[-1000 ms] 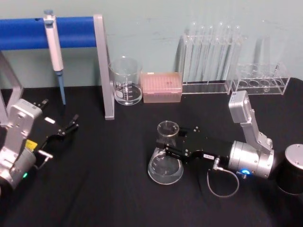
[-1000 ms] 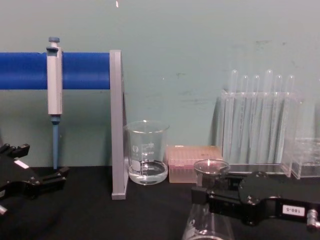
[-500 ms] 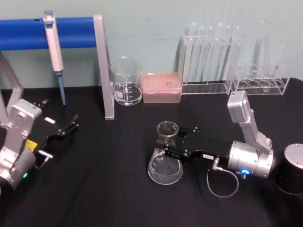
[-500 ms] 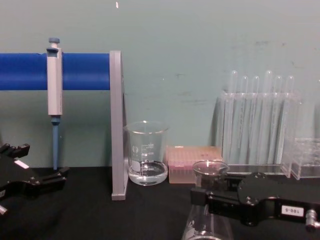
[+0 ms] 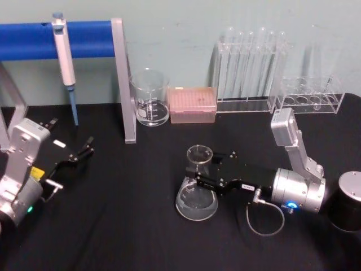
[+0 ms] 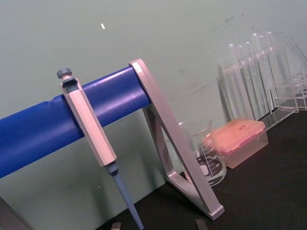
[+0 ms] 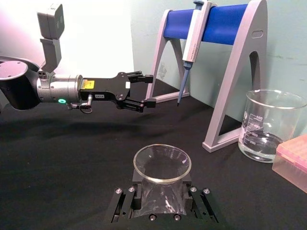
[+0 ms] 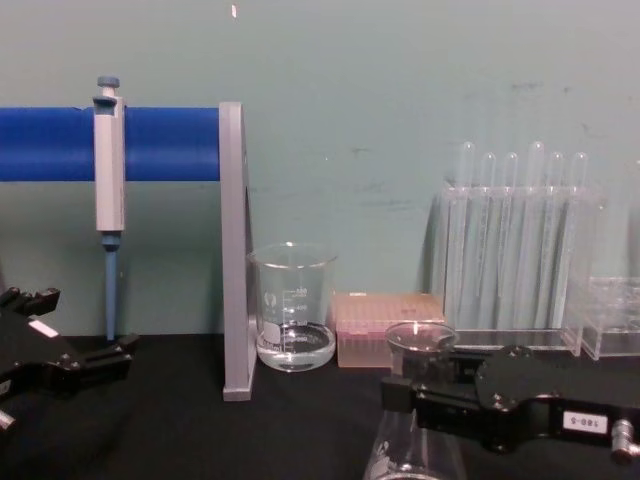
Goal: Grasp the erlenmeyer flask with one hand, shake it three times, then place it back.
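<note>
Black tabletop [image 5: 113, 226], head view: the erlenmeyer flask [image 5: 197, 195] stands mid-table, barely moved from a second ago. The right gripper [image 5: 198, 179] is clamped on its neck; the left gripper [image 5: 82, 151] is parked and agape. Right wrist view: jaws hug the neck. Chest view: rim height is unchanged, so shaking looks unstarted or finished.

The erlenmeyer flask [image 5: 196, 202] stood upright on the black table [image 5: 130, 226]. The right gripper [image 5: 201, 172] squeezed its neck. Behind the flask stood a glass beaker [image 5: 150, 104] and a pink box [image 5: 193, 104]. Far to its left, the left gripper [image 5: 78, 153] sat, fingers apart.
</note>
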Controlling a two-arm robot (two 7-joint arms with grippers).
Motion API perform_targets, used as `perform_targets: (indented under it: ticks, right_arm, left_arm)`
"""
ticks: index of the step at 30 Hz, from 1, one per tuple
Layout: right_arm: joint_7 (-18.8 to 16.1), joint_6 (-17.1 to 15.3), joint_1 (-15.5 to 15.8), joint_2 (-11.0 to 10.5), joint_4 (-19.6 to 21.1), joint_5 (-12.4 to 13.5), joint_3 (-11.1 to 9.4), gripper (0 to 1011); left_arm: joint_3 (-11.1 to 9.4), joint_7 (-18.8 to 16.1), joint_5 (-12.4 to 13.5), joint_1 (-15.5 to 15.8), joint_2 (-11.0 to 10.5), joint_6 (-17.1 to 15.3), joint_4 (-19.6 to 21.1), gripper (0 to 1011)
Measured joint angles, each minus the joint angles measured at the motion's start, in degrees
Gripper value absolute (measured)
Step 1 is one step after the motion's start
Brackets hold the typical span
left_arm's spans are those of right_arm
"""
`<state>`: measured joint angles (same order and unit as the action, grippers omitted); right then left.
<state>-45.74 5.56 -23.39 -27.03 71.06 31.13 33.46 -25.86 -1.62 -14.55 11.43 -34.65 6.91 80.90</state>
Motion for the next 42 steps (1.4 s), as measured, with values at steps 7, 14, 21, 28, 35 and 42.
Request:
perform_targets:
  ticks: [7, 14, 21, 28, 35, 42]
  right_arm:
    - [0.0, 0.0, 0.0, 0.0, 0.0, 0.0, 0.0, 457]
    - [0.0, -0.2, 0.1, 0.0, 0.0, -0.3, 0.1, 536]
    - [0.1, -0.2, 0.1, 0.0, 0.0, -0.3, 0.1, 736]
    - [0.1, -0.1, 0.1, 0.0, 0.0, -0.2, 0.1, 944]
    - [0.1, -0.1, 0.1, 0.0, 0.0, -0.2, 0.0, 1003]
    - [0.1, 0.0, 0.1, 0.0, 0.0, -0.1, 0.0, 1003]
  left_arm:
    - [0.0, 0.0, 0.0, 0.0, 0.0, 0.0, 0.0, 1001]
    - [0.0, 0.0, 0.0, 0.0, 0.0, 0.0, 0.0, 1001]
    - [0.0, 0.0, 0.0, 0.0, 0.0, 0.0, 0.0, 1001]
    - [0.0, 0.0, 0.0, 0.0, 0.0, 0.0, 0.0, 1001]
    - [0.0, 0.0, 0.0, 0.0, 0.0, 0.0, 0.0, 1001]
    - [0.0, 0.0, 0.0, 0.0, 0.0, 0.0, 0.0, 1001]
